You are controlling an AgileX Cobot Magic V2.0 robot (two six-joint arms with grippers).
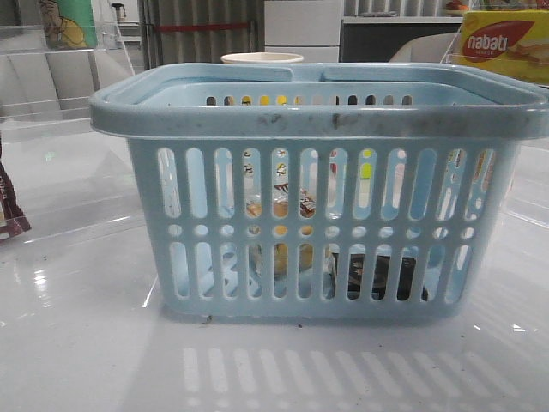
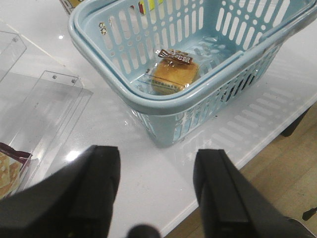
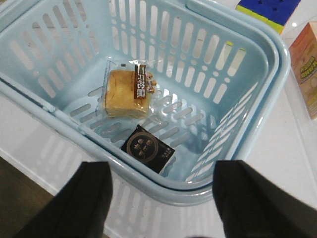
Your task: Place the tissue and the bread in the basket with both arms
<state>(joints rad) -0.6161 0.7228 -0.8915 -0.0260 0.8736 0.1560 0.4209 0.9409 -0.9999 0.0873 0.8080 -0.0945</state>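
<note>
The light-blue basket [image 1: 317,112] stands in the middle of the white table. The bread [image 3: 126,91], golden-brown in a clear packet with a dark label, lies on the basket floor; it also shows in the left wrist view [image 2: 174,74]. The tissue [image 3: 147,148], a small flat black pack, lies on the floor beside the bread, and shows dark through the slots in the front view [image 1: 382,276]. My left gripper [image 2: 157,163] is open and empty above the table beside the basket [image 2: 148,99]. My right gripper [image 3: 161,183] is open and empty just outside the basket rim [image 3: 208,191].
A yellow-and-red nabati box [image 1: 502,43] stands at the back right. A pale cup rim [image 1: 262,58] shows behind the basket. Clear plastic trays [image 2: 44,109] and a dark maroon packet [image 1: 10,210] lie to the left. An orange box [image 3: 306,74] and a coloured cube [image 3: 267,10] sit beside the basket.
</note>
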